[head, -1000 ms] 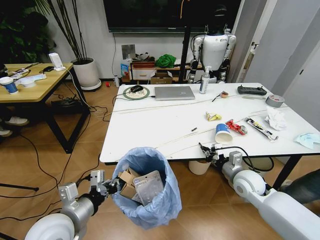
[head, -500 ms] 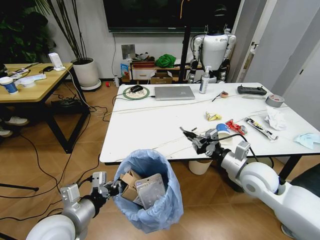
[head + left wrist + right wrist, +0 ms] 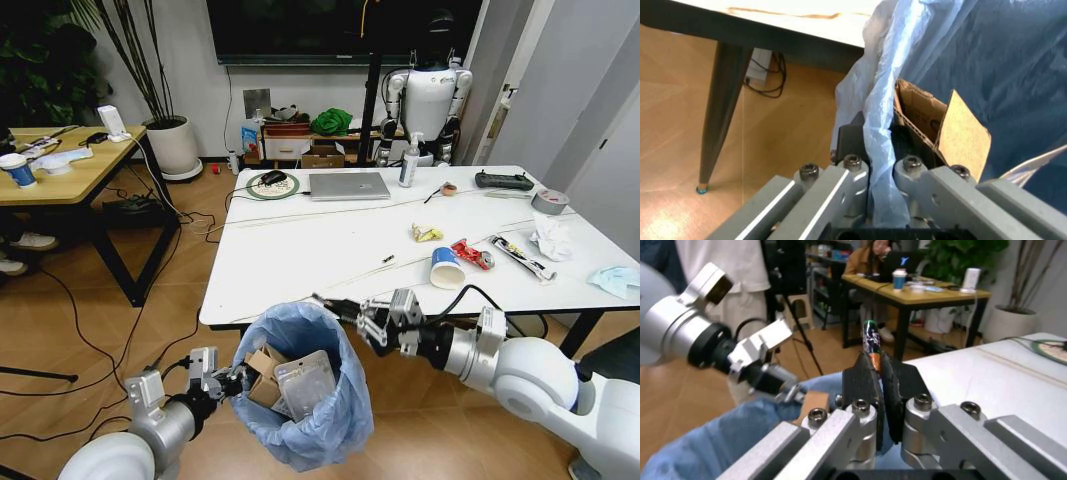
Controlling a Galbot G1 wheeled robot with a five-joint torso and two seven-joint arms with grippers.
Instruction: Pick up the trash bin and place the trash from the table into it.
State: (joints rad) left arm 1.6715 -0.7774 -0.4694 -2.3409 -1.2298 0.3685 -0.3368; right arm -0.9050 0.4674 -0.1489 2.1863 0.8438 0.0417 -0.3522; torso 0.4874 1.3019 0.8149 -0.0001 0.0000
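The right gripper (image 3: 352,318) is closed on a thin stick-like piece of trash (image 3: 870,338), dark with an orange band, which juts out past its fingertips. It hangs just off the near edge of the desk (image 3: 300,250), directly over the far rim of the trash bin (image 3: 300,385), with the stick's tip reaching out over the bin's mouth.

The left gripper (image 3: 222,381) is clamped on the bin's rim, its fingers pinching the light-blue bag liner (image 3: 875,150) between them, one finger outside and one inside the bin. Just beside its inner finger stands a piece of brown cardboard (image 3: 933,127), and a clear plastic packet (image 3: 304,381) lies next to that among the contents.

The bin is held below desk height, just off the near edge, with a slim black desk leg (image 3: 717,107) beyond the left gripper. Between the right gripper and the bin's contents there is open room inside the liner.

On the desk, beyond the right gripper and to its right, lie a blue-white paper cup (image 3: 446,267), a crushed red can (image 3: 472,253), a yellow wrapper (image 3: 427,234), a white tissue (image 3: 552,238) and a pale-blue tissue (image 3: 615,279).
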